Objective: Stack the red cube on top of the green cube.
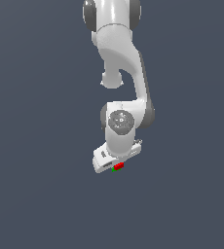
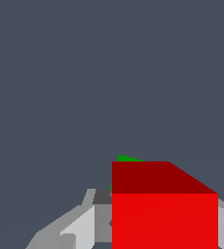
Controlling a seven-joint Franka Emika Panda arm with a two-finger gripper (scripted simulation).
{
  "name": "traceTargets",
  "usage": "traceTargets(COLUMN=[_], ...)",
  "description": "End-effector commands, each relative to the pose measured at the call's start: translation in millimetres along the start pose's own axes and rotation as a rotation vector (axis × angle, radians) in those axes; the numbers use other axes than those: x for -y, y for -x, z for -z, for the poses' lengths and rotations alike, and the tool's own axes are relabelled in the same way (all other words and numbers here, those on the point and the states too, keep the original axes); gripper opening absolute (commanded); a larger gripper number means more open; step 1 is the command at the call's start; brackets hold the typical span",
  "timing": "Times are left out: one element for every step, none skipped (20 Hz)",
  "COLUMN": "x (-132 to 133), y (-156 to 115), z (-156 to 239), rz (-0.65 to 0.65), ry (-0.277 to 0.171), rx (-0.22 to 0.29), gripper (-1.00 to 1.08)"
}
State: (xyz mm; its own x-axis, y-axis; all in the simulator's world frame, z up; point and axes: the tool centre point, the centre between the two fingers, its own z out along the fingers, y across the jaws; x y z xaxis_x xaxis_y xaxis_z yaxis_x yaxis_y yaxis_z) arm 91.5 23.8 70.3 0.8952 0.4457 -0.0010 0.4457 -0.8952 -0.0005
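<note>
In the exterior view my white gripper (image 1: 115,164) points down and hides most of both cubes. The red cube (image 1: 119,166) shows as a small red patch at its lower edge, with a sliver of the green cube (image 1: 114,169) just beside and below it. In the wrist view the red cube (image 2: 165,214) fills the space between my gripper's (image 2: 163,210) grey fingers (image 2: 84,224), which are closed against its sides. Only a thin green corner of the green cube (image 2: 127,158) shows past the red cube's far edge. I cannot tell whether the two cubes touch.
The plain dark grey floor (image 1: 41,194) lies all around the cubes. The arm's white links (image 1: 121,63) rise above the gripper in the exterior view. No other objects show.
</note>
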Motion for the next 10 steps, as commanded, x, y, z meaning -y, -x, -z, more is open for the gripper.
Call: traceTargets(x=[-1.0, -1.4, -1.7, -2.0, -2.3, -2.5, -2.6, -2.6, -2.6, -2.6], y=[5.8, 7.4, 8.8, 9.9, 10.7, 11.1, 11.3, 11.3, 11.3, 11.3], z=[-4.7, -6.2, -7.5, -8.6, -9.5, -10.0, -10.2, -10.2, -10.2, -10.2], rz=[0.000, 0.000, 0.000, 0.000, 0.000, 0.000, 0.000, 0.000, 0.000, 0.000], ry=[0.000, 0.000, 0.000, 0.000, 0.000, 0.000, 0.000, 0.000, 0.000, 0.000], rx=[-0.001, -0.001, -0.001, -0.001, -0.001, -0.001, -0.001, -0.001, -0.001, -0.001], gripper=[-1.00, -1.00, -1.00, -1.00, -1.00, -1.00, -1.00, 1.00, 1.00, 1.00])
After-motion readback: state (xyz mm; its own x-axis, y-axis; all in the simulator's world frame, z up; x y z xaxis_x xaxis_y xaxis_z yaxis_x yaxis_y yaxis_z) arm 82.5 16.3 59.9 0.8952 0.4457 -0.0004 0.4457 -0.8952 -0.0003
